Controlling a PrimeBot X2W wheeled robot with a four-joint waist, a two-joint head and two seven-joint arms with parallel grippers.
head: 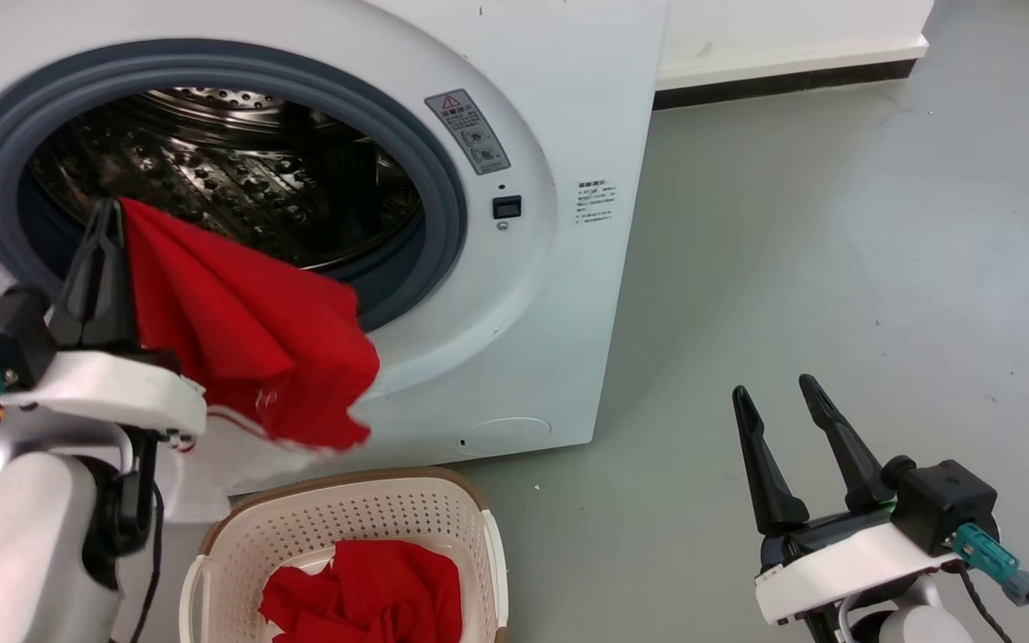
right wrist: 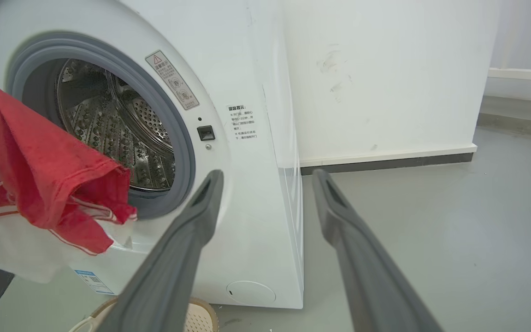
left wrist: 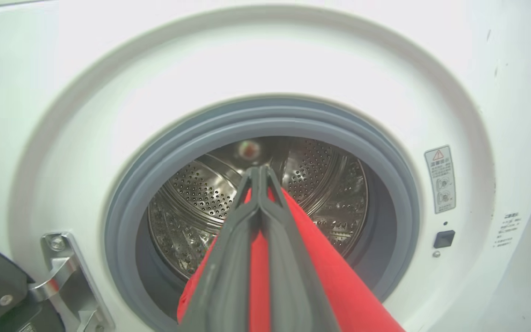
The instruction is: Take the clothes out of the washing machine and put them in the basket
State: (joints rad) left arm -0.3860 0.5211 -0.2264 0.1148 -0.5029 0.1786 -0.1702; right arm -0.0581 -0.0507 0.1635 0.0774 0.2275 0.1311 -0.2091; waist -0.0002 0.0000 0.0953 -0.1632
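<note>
Washer [head: 559,304]: clothes [head: 246,330] in left end effector [head: 108,207]

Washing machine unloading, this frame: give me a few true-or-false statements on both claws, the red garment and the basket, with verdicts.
1. The left claw is shut on the red garment in front of the washing machine. True.
2. The right claw grips fabric too. False: it is open and empty, over the floor.
3. The basket already holds red fabric. True.
4. The gripped garment lies wholly inside the machine. False: it hangs outside the porthole.
</note>
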